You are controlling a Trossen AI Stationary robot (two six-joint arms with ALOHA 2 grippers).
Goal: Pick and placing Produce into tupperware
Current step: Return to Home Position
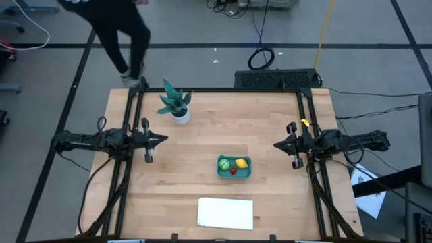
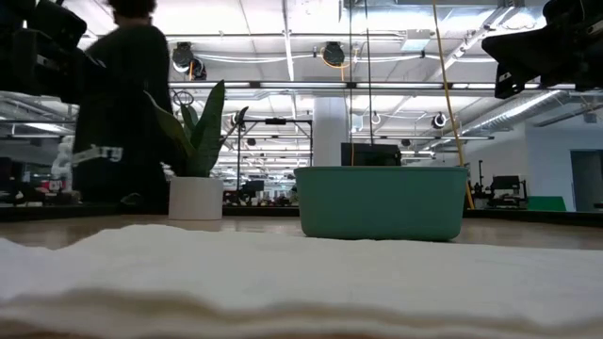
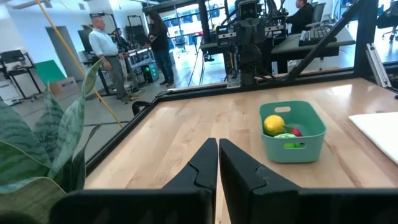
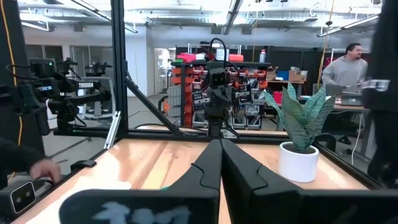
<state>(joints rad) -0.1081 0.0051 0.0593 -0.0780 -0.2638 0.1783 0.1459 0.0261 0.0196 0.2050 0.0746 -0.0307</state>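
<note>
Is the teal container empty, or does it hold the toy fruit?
Filled: the green piece, the lemon and the strawberry lie inside the tupperware.

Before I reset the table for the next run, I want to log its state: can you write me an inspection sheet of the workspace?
Surface: wooden table, no spills seen.
Job's things: green piece, lemon and strawberry all lie inside the teal tupperware.
Clutter: potted plant near the far left corner; flat white rectangle at the near edge.
Grippers: left gripper and right gripper both shut, holding nothing, at the table's sides.
Cables: black coil and yellow cable on the floor beyond the table; black arm cables over the table's left and right sides.
Surroundings: a person on the floor beyond the far left corner.
</note>
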